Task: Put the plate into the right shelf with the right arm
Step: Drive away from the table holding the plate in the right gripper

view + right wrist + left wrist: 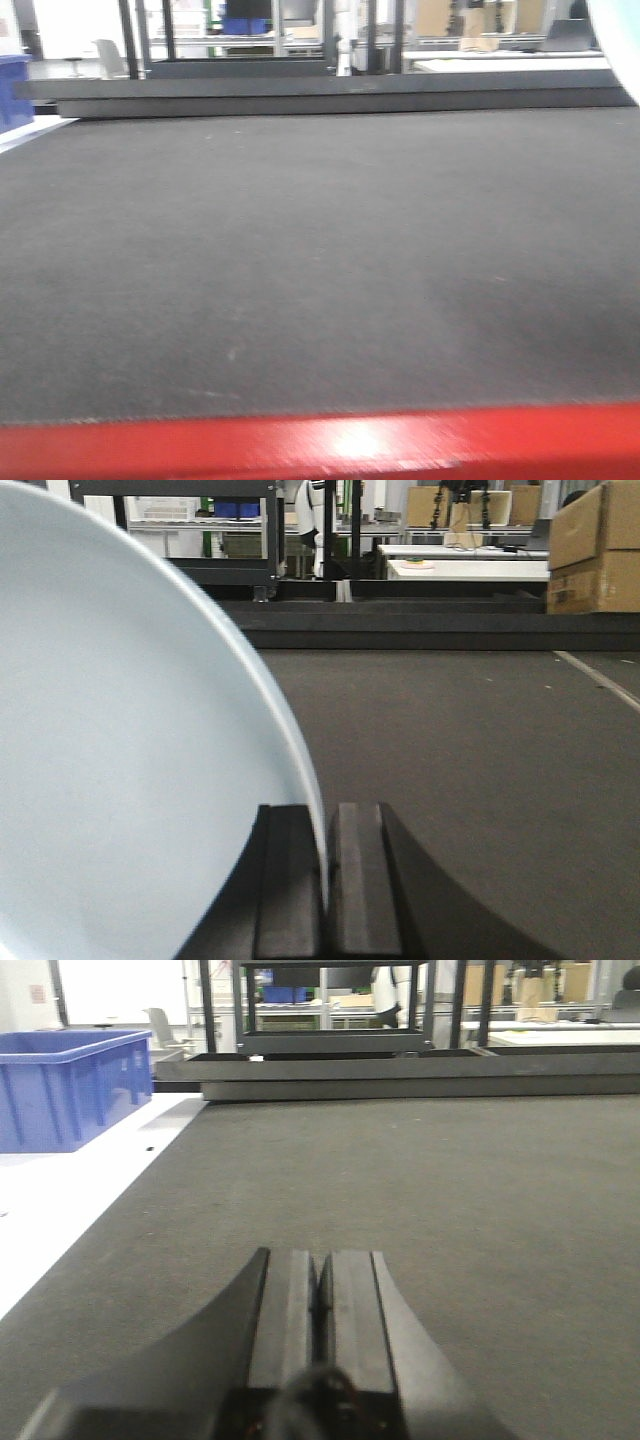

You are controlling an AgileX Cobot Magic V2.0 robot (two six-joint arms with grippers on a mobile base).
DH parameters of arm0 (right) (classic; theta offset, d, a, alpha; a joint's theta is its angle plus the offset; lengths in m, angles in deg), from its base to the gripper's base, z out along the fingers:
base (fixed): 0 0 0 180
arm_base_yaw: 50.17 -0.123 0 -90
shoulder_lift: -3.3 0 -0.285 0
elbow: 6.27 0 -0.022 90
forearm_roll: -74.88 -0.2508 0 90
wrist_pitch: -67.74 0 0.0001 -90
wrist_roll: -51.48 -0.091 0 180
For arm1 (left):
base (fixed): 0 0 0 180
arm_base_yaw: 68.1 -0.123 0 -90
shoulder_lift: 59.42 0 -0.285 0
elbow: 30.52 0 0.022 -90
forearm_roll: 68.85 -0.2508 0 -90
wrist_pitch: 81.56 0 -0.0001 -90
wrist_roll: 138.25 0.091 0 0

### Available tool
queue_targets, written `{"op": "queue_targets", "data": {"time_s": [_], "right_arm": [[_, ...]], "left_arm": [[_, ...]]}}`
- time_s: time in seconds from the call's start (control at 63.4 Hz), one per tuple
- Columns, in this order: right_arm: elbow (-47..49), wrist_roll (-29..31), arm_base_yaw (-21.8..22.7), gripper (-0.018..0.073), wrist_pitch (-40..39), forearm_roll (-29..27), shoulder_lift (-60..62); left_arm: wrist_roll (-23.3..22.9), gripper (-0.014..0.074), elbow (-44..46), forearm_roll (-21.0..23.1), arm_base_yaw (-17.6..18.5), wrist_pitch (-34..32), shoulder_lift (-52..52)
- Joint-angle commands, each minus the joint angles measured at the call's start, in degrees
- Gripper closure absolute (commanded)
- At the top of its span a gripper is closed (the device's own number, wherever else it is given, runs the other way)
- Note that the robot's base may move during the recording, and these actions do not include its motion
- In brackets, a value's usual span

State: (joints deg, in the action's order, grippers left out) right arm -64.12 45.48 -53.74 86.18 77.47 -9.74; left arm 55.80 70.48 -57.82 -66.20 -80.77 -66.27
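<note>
A blue bin [70,1085] stood at the upper left of the left wrist view, on a white surface beside the desk [320,260]. The desk's dark grey mat filled most of the front view, with a red front edge [320,445] along the bottom. At the bottom centre of the left wrist view, the left end effector [320,1300] had its jaws pressed together with nothing between them. A black rack [335,1010] stood beyond the desk at top centre.

In the right wrist view, the plate [120,760] filled the left half of the frame, standing on edge. The right end effector [328,870] was clamped narrowly on its rim at bottom centre. Whether the plate touched the desk could not be determined. Cardboard boxes [595,545] were stacked at the upper right.
</note>
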Motion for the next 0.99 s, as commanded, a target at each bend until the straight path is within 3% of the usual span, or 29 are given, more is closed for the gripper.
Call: {"op": "queue_targets", "data": {"time_s": [0.0,0.978], "right_arm": [[1.8,0.3,0.2,0.0505,-5.1,0.7,-0.5],[1.8,0.3,0.2,0.0505,-5.1,0.7,-0.5]], "left_arm": [[0.0,0.0643,-0.6,0.3,0.3,-5.1,0.3],[0.0,0.0643,-0.6,0.3,0.3,-5.1,0.3]]}}
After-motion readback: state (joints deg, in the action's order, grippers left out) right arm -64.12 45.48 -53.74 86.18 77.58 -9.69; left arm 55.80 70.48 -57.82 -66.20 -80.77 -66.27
